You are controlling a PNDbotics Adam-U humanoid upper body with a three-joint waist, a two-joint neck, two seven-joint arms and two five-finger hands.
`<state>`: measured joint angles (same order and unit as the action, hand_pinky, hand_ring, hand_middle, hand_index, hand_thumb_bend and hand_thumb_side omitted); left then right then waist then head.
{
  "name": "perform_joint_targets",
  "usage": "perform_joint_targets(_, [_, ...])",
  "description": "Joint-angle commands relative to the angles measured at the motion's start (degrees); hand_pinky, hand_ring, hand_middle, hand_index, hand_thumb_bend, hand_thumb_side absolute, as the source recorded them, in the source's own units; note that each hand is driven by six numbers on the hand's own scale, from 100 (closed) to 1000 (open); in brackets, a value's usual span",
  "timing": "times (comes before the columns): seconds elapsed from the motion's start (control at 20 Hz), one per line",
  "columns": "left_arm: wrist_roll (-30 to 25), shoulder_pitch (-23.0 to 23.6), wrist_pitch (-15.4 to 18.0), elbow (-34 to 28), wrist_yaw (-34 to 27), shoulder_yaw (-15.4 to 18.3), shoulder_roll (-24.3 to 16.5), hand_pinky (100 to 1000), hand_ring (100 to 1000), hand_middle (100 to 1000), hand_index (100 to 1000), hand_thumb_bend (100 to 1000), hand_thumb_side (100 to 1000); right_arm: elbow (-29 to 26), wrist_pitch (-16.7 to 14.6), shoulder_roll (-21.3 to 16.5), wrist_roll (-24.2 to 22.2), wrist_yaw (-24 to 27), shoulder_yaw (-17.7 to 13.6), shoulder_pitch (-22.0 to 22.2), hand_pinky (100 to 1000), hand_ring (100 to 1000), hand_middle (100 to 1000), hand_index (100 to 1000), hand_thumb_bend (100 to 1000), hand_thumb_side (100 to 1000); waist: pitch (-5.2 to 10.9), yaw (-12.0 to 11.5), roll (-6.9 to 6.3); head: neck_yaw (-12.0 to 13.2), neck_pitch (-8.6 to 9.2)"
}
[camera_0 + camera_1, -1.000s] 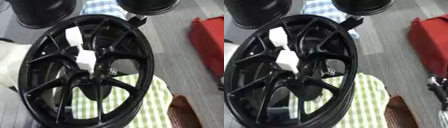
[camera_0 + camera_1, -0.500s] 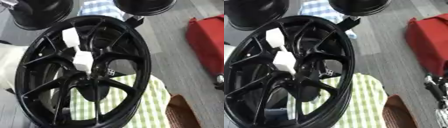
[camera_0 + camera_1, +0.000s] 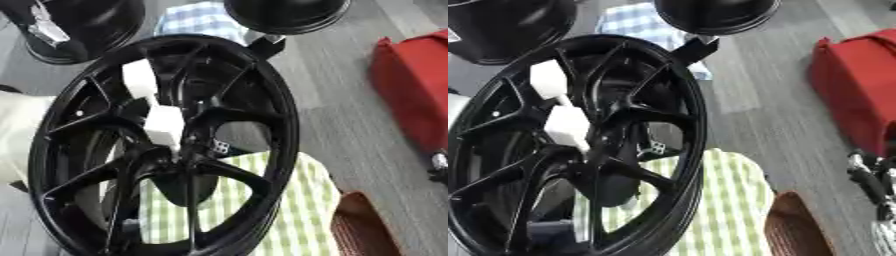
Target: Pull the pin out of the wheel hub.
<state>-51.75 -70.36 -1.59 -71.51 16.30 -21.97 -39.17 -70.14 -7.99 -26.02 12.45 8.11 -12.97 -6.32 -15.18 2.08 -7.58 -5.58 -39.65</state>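
across the last second the whole picture drifted a little, which was your head camera moving; the wheel hub (image 3: 166, 145) and the white pin (image 3: 153, 109) kept the same place relative to each other, and the pin was as far in as before.

the wheel hub, a large black spoked rim, stood tilted on edge and filled the left and middle of both eye views, its face turned toward you and up. behind its lower half lay a green-and-white checked cloth (image 3: 297, 200). a red bag (image 3: 857, 85) sat well apart at the right on the grey floor (image 3: 350, 125), and two more black rims (image 3: 284, 12) showed at the top edge.

the pin looked like two white blocks in a line, seated at the hub's centre. its long axis ran from the centre up and slightly left along a spoke toward the rim.

your right hand (image 3: 870, 182) showed only at the right edge, low down; you could not tell how its fingers were set. your left hand showed at the top left.
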Motion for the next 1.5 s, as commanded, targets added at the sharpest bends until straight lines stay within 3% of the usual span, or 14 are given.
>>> perform_joint_targets(0.05, [-0.21,-1.52,-0.30,1.26,-0.30,-0.54,-0.16,912,820,769,885,895,453,-0.50,0.03,-1.84,-0.16,-0.43,0.03,-0.46,635,613,599,712,132,530,1.56,0.10,0.41,0.47,0.73])
perform_joint_targets(0.45, [-0.21,-1.55,-5.37,0.86,-0.83,-4.12,1.13,897,801,743,860,877,479,-0.32,0.24,-1.94,-0.17,-0.32,0.19,-0.76,635,613,600,712,128,531,1.78,0.34,0.27,0.53,0.61])
perform_joint_targets(1.05, [0.93,-0.24,-12.12,-7.63,-1.11,-6.77,-0.91,888,807,752,865,874,490,-0.41,0.54,-2.05,-0.02,-0.50,0.29,-1.02,635,612,599,711,124,531,1.73,0.57,0.00,-0.72,0.38])
perform_joint_targets(1.5, [3.61,0.73,-12.37,-6.87,3.52,-7.52,-0.12,875,806,763,865,835,466,-0.42,0.92,-1.98,0.09,-0.49,0.38,-1.32,634,612,599,710,120,532,1.67,0.86,0.07,-0.90,0.74])
